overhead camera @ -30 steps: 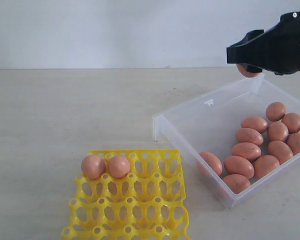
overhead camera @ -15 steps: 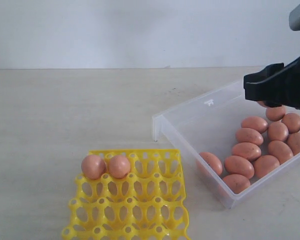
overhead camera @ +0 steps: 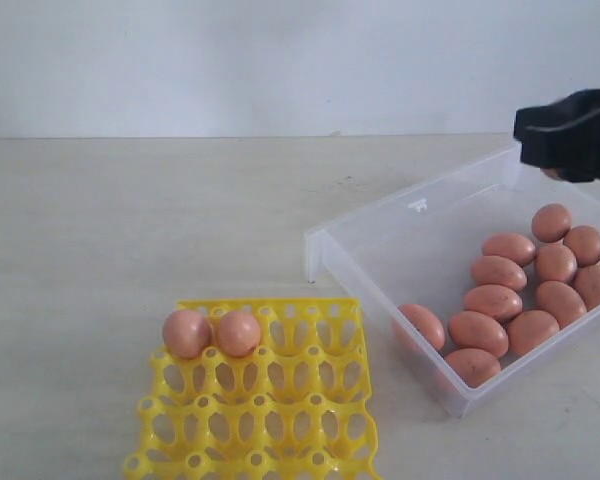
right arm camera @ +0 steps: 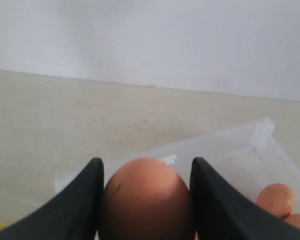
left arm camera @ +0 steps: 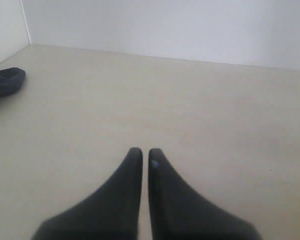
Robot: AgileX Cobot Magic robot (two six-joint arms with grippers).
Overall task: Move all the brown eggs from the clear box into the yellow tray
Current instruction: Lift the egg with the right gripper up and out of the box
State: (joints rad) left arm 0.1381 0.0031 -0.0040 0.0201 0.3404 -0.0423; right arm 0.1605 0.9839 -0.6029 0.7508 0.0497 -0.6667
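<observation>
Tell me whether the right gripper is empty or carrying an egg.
Carrying one: in the right wrist view, the right gripper has a brown egg wedged between its two fingers, filling the gap.

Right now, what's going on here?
The right gripper holds one brown egg between its jaws, raised near the far corner of the clear box. Two eggs already sit side by side in the back row of the yellow tray. A dozen or so boxed eggs are yet to go. The left gripper is shut over bare table, not involved.
</observation>
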